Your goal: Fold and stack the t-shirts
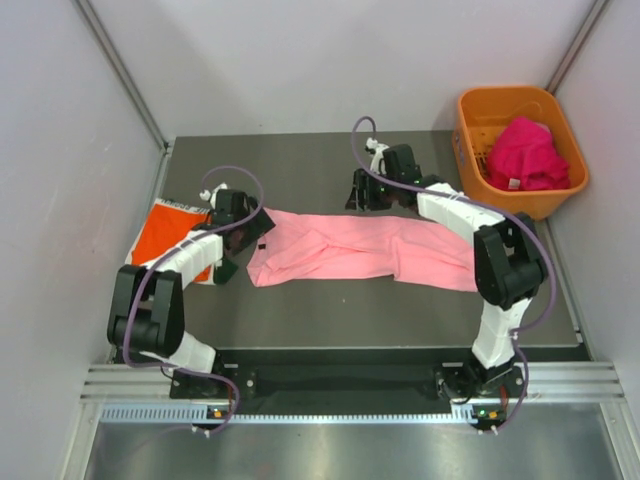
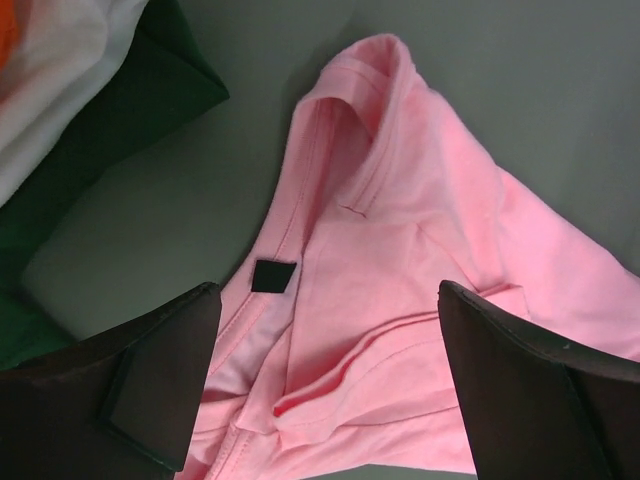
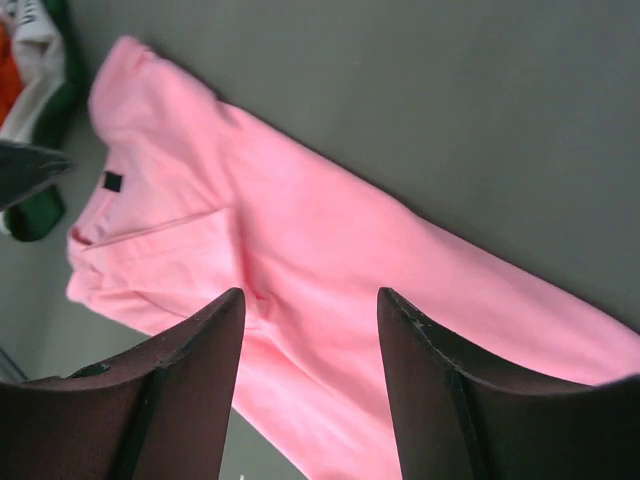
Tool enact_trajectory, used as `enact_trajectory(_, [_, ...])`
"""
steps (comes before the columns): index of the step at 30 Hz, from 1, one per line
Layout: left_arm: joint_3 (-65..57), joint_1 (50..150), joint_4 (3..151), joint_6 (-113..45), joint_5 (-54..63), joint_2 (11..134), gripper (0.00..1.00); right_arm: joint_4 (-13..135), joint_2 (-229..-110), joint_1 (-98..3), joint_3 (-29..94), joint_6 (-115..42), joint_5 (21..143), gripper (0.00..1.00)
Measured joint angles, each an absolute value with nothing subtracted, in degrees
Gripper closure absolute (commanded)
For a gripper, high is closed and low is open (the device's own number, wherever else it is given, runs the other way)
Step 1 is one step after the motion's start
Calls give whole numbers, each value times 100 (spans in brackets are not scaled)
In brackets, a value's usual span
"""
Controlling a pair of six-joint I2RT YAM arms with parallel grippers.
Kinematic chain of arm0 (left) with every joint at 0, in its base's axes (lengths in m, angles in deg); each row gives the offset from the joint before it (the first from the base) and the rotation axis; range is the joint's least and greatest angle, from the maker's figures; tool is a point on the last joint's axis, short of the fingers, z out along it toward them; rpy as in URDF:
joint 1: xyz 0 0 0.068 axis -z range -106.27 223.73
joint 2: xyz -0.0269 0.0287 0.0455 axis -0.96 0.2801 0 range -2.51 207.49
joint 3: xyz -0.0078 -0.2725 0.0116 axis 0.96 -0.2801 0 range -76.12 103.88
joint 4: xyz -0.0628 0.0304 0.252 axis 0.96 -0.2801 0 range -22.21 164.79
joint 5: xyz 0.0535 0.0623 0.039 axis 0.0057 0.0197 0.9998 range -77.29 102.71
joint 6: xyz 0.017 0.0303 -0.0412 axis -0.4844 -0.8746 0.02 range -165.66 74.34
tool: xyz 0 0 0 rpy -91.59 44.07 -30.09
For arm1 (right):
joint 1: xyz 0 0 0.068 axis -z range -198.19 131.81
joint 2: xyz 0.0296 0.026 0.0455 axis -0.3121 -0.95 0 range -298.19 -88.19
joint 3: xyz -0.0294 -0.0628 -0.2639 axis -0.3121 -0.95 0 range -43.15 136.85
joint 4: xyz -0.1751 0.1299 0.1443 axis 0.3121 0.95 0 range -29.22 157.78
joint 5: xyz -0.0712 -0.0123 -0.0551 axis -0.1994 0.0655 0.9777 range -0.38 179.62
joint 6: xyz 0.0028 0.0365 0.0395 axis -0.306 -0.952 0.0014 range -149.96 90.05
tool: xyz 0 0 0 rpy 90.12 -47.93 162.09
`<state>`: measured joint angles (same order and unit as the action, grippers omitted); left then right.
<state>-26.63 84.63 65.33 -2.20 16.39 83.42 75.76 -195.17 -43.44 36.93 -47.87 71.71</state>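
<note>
A light pink t-shirt lies stretched out and rumpled across the middle of the dark table. My left gripper is open over its left end. In the left wrist view the collar with its black tag lies between the spread fingers. My right gripper is open and empty, above the shirt's far edge, with pink cloth below it. A bright orange t-shirt lies at the table's left on white and dark green cloth. Magenta t-shirts sit in the basket.
An orange plastic basket stands at the back right corner. Grey walls close in the table on the left, back and right. A metal rail runs along the near edge by the arm bases.
</note>
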Motion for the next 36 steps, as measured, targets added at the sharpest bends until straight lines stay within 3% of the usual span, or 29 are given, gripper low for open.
enact_trajectory(4, [-2595, 8220, 6568, -71, 1311, 8668, 7, 7093, -19726, -4561, 3793, -4959, 6730, 45])
enact_trajectory(10, [-2571, 7960, 6680, -14, 903, 8923, 22, 6330, -20065, -4751, 3797, -5370, 6089, 47])
enact_trajectory(26, [-2451, 7938, 6715, -82, 697, 9203, 46, 5961, -21082, -5157, 4307, -5751, 5554, 50])
enact_trajectory(33, [-2446, 7943, 6754, -84, 518, 9367, 45, 5983, -21099, -5205, 4305, -5731, 5571, 50])
enact_trajectory(36, [-2446, 7954, 6769, -97, 477, 9367, 51, 5998, -21099, -5236, 4302, -5692, 5606, 50])
